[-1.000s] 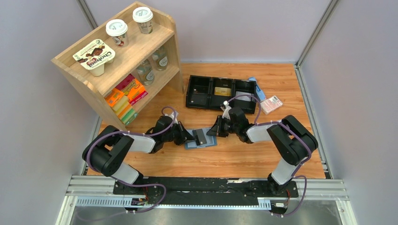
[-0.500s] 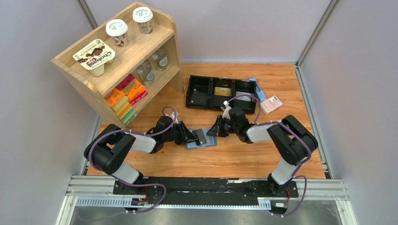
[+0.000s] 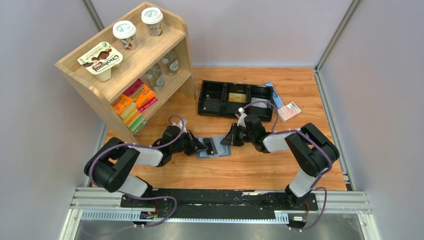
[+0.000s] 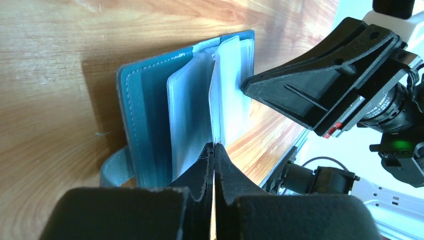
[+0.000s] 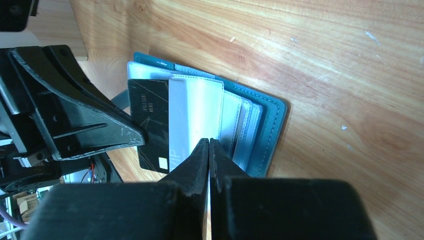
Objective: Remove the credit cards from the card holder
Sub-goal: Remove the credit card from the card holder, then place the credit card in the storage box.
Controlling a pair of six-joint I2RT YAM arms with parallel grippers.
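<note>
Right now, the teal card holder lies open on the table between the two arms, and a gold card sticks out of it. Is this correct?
Not quite: the card sticking out of the card holder is black, not gold. The right wrist view shows it.

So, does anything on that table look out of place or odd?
The small teal-blue folding card holder lies splayed open mid-table, its clear plastic sleeves fanned up, and a plain black plastic card lies half uncovered among them. Nothing looks spilled or broken.
</note>
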